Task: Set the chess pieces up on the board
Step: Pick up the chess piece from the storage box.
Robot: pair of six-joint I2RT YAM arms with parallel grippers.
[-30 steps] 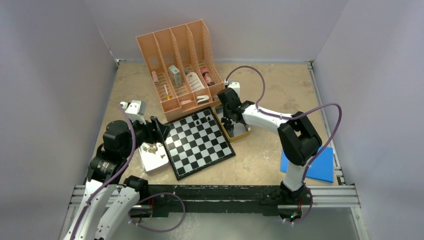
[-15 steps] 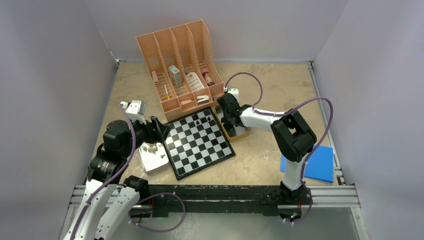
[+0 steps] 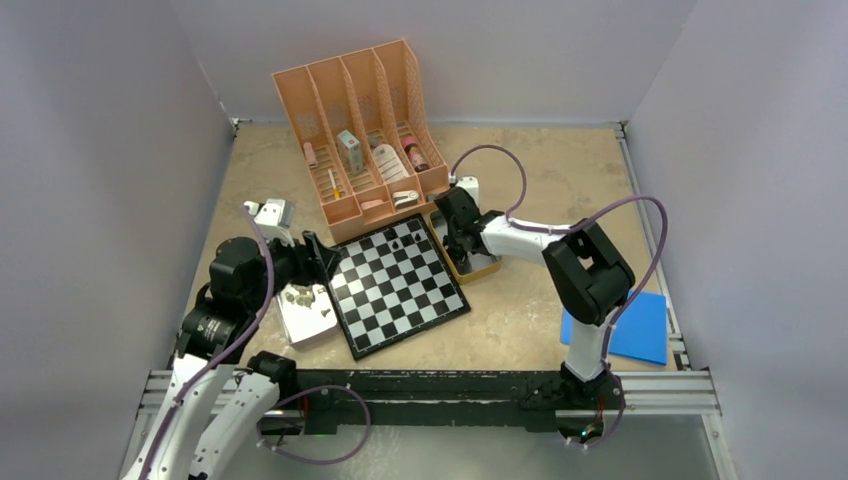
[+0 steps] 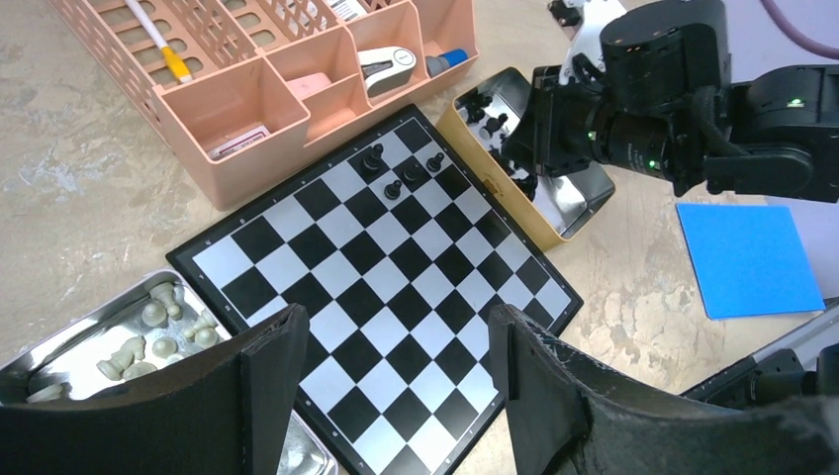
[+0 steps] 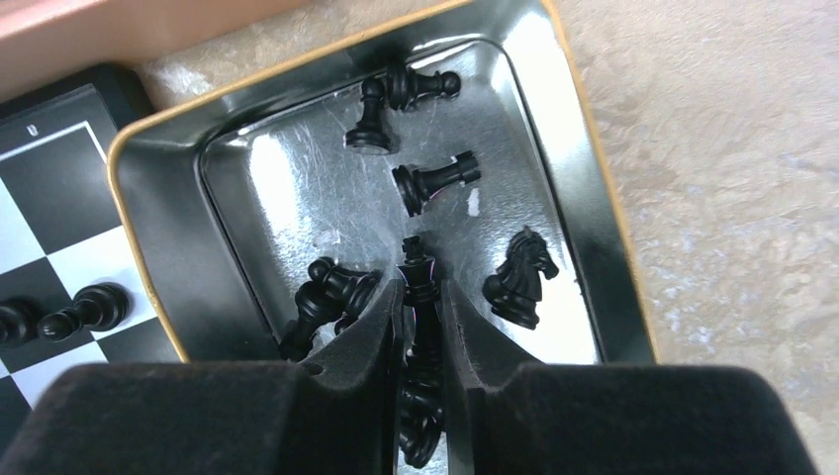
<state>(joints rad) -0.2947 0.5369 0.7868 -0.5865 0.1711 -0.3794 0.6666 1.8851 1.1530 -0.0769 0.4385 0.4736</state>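
While idling at lower left of the overhead view, holds the left gripper (image 4: pixel 396 341) spread wide and empty above the near-left edge of the board (image 4: pixel 396 257), just beside the silver tray (image 4: pixel 99 309) of pale chess pieces (image 4: pixel 153 315). Shows that board at centre frame almost bare, with only four black pieces (image 4: pixel 394 188) clustered at the upper corner next to the peach organizer (image 4: pixel 247 99). Marks the change right of centre: against a second ago, has swung the elbow of the right arm (image 3: pixel 590 270) inward, sunk the right gripper (image 5: pixel 420 297) into the gold-rimmed tray (image 5: pixel 163 218), and pinched the fingers (image 5: pixel 371 327) onto one black piece (image 5: pixel 418 265), with a cross-topped head showing past the tips. Suggests a fresh pick just begun and a fifth black man bound for the board, with nearly both sets yet to place. Leaves several more loose in that tray, one crowding the frame-left finger and a knight (image 5: pixel 519 277) just beside the frame-right one, so calls for a straight lift rather than a drag. Offers scant room sideways, with tray walls near on both flanks and the organizer just above. Opens up only over the board and across the tabletop (image 3: pixel 520 300) toward the blue sheet (image 3: pixel 625 330) at lower right, well apart.
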